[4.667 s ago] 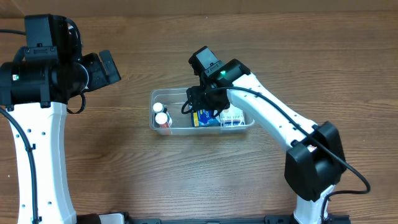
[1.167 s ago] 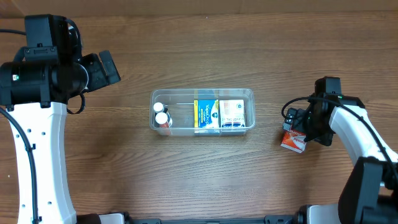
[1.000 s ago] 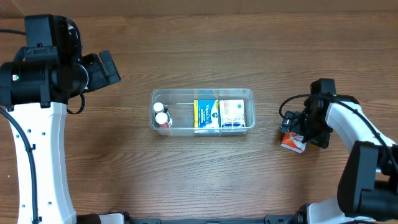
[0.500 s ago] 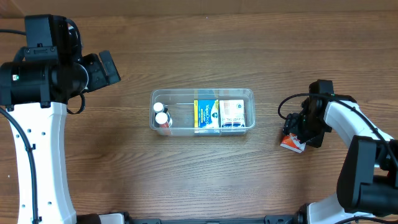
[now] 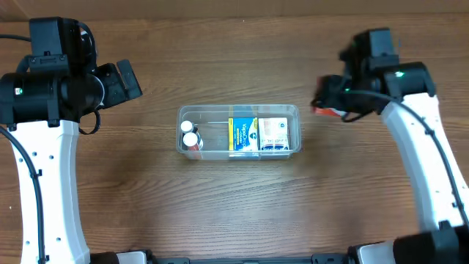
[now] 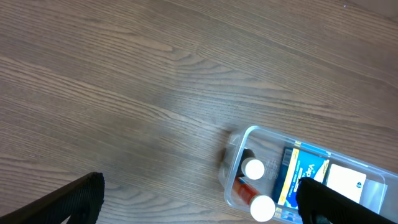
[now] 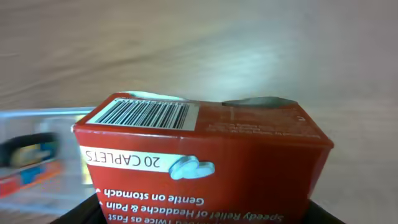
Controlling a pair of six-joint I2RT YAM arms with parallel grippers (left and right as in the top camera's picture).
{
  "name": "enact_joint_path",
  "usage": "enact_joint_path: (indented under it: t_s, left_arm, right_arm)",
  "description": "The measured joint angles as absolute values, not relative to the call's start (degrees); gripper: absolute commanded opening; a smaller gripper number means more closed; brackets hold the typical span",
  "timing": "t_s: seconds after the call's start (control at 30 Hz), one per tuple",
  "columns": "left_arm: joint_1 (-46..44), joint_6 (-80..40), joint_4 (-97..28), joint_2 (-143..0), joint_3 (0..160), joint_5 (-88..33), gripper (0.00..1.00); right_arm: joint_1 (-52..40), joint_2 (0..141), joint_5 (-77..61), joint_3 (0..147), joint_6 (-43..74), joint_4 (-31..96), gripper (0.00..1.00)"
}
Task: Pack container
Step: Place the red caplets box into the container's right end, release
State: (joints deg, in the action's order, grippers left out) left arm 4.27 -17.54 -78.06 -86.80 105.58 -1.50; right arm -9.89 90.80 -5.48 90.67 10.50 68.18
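Observation:
The clear plastic container (image 5: 238,152) sits mid-table and holds two white-capped bottles (image 5: 190,137), a blue and yellow box (image 5: 242,134) and a white box (image 5: 273,132). It also shows in the left wrist view (image 6: 236,149) and at the left edge of the right wrist view (image 7: 37,118). My right gripper (image 5: 331,105) is shut on a red caplet box (image 7: 205,155) and holds it in the air just right of the container's far right corner. My left gripper (image 6: 199,199) is open and empty, high above the table left of the container.
Bare wooden table (image 5: 242,213) lies all round the container. The left arm (image 5: 44,147) stands at the left side, the right arm (image 5: 432,169) at the right side.
My right gripper closed on the red box, which lay on the table at the right, lifted it and carried it up and left towards the container. The left arm has not moved.

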Motion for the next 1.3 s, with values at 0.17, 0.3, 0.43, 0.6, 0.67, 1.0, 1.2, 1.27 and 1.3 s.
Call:
enact_joint_path:
  t_s: [0.17,0.3,0.43,0.6,0.67,1.0,1.2,1.27,1.3]
  left_arm:
    - [4.27,-17.54,-78.06,-86.8,105.58,-1.5,1.0]
    - [4.27,-17.54,-78.17,-86.8,105.58,-1.48,1.0]
    - [4.27,-17.54,-78.24,-86.8,105.58,-1.5,1.0]
    - [4.27,-17.54,-78.24,-86.8,105.58,-1.5,1.0]
    - [4.27,-17.54,-78.22,-86.8,105.58,-1.48,1.0]
    - [4.27,-17.54,-78.28,-86.8,105.58,-1.48,1.0]
    - [3.86,-15.86,-78.72,-86.8,105.58,-1.52,1.0]
    - [1.32,-13.32,-76.77,-86.8,105.58,-1.52,1.0]
    - [-0.27,-12.4,-75.37,-86.8,105.49,-1.39,1.0]
  right_arm:
    - [-21.85,91.68,-5.69,90.59,10.46,63.88,0.66]
    - [-24.95,97.01,-5.76,88.53,10.52,63.72,0.65]
    - [-24.8,105.56,-5.54,84.71,10.5,63.68,0.66]
    - [-24.8,107.98,-5.58,84.18,10.63,63.11,1.0]
    - [-25.02,107.96,-5.98,84.18,10.52,62.46,1.0]
    - [-24.95,106.83,1.61,94.15,10.96,64.23,1.0]
    - [-20.12,91.29,7.18,98.8,15.51,60.71,1.0]
    - [-15.97,90.45,7.88,99.04,15.97,58.89,1.0]
    - [-14.22,90.91,8.03,99.02,16.14,58.02,1.0]
